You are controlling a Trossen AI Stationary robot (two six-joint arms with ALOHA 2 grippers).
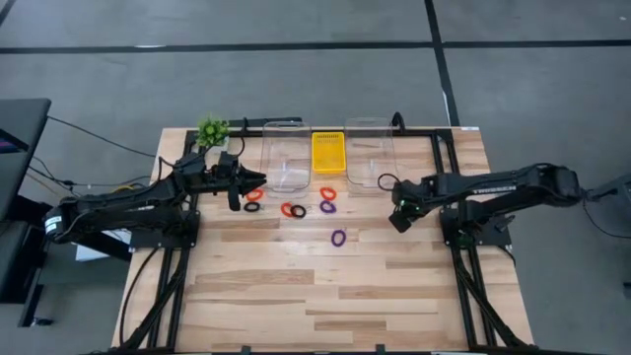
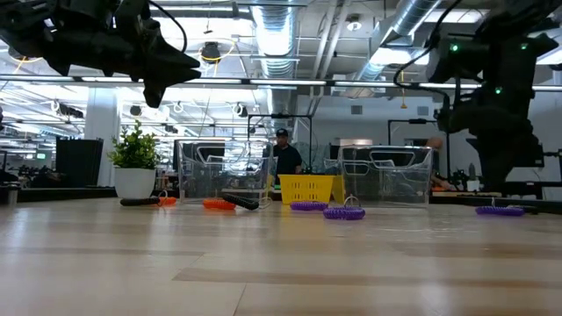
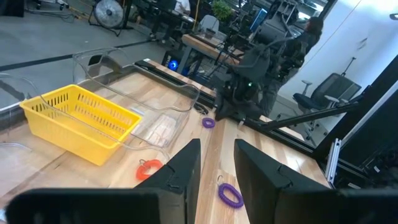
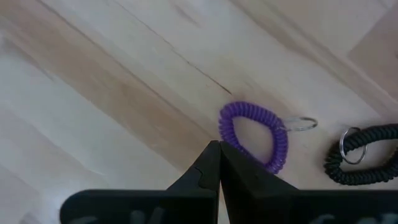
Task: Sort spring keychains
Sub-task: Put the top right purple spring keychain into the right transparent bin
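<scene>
Several spring keychains lie flat on the wooden table: red (image 1: 253, 195), black (image 1: 251, 207), red-orange (image 1: 288, 210), black (image 1: 299, 211), red (image 1: 328, 193), purple (image 1: 327, 207) and purple (image 1: 338, 238). My left gripper (image 1: 258, 179) (image 3: 217, 158) is open and empty, raised high beside the left clear container (image 1: 286, 158). My right gripper (image 1: 398, 215) (image 4: 217, 148) is shut and empty. It hangs just over another purple keychain (image 4: 252, 134) (image 2: 499, 210), which has a metal ring. A black keychain (image 4: 364, 158) lies next to that one.
Along the far side stand two clear containers, the right one (image 1: 370, 158), with a yellow tray (image 1: 328, 153) between them. A small green plant (image 1: 211, 130) sits at the far left corner. The near half of the table (image 1: 325, 296) is bare wood. A person (image 2: 283, 154) stands beyond the table.
</scene>
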